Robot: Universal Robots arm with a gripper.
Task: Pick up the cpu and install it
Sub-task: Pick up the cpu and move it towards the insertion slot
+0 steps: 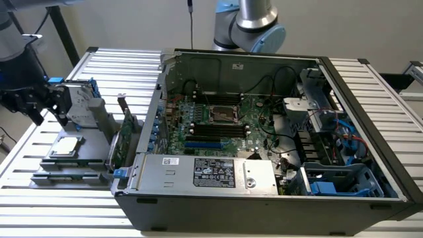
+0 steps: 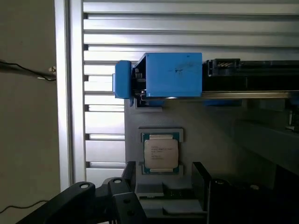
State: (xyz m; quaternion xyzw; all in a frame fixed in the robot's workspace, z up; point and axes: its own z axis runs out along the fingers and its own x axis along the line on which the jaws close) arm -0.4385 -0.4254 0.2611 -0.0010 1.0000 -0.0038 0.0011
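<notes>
My gripper (image 2: pixel 163 168) hangs over the table (image 1: pixel 383 84) edge at the exterior view's left, with the wrist pointing straight down and the jaws apart, gripping nothing. The cpu (image 2: pixel 161 152) lies flat in a grey holder (image 2: pixel 219 140), just ahead of the fingertips and, I think, below them. Beyond it sits a blue-bracketed drive (image 2: pixel 170 74). Further across the table stands the open case (image 1: pixel 264 198).

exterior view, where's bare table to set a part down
The table is bare along its near edge, in front of the computer case, and on the strip at the exterior view's right of the case. Crowded: the grey holder with the cpu, green card and hard drive, close beside the case at the exterior view's left.
</notes>
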